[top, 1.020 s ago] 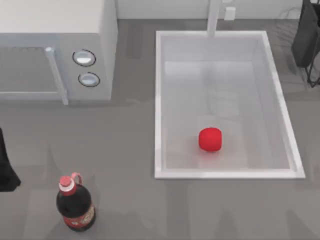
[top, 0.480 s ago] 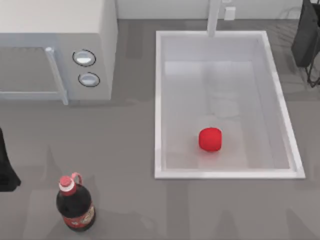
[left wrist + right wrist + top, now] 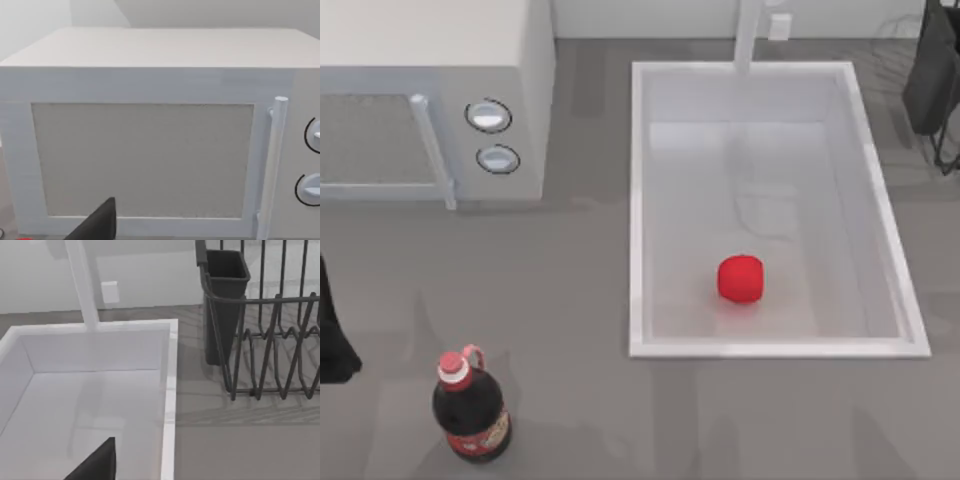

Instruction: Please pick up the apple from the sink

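You see the smooth round red apple point(image 3: 741, 278) on the sink's point(image 3: 775, 349) glossy grey floor; either gripper's state is untellable.

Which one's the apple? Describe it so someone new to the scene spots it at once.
Start at the big white sink on the right half of the table. The apple sits on its pale floor, close to the near rim and apart from the walls. It is a small, smooth, bright-red ball, the only thing in the basin; the cola bottle with its red cap stands outside on the table.
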Motion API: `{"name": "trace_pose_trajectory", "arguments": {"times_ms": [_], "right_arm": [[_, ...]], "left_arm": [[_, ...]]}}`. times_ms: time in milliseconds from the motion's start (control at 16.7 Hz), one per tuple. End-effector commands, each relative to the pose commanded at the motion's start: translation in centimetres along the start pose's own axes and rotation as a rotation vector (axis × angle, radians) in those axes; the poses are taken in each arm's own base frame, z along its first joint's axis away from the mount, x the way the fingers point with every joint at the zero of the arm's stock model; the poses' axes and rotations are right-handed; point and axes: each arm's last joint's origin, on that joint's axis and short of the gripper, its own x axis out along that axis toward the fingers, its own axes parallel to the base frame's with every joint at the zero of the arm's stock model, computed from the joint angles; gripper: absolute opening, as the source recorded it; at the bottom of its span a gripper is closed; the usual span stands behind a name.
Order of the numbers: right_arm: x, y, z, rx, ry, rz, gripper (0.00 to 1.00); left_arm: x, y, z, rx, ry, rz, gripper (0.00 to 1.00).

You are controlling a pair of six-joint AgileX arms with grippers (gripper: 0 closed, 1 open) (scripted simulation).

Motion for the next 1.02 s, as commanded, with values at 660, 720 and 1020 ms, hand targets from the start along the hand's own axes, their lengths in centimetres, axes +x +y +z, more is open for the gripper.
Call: {"name": "trace_pose_trajectory", "arguments": {"times_ms": [660, 720, 1020], "right_arm": [[14.2, 7.6, 10.2, 0.103, 0.76, 0.031, 1.0], [16.2, 8.8, 10.1, 0.1, 0.829, 0.022, 1.0], [24.7, 14.6, 6.8, 0.062, 1.117, -0.039, 1.0]], "left_arm": [[0.0, 0.0, 0.0, 0.0, 0.0, 0.0, 1.0], [0.0, 0.0, 0.0, 0.0, 0.0, 0.0, 1.0], [0.0, 0.0, 0.0, 0.0, 0.0, 0.0, 1.0]]}}
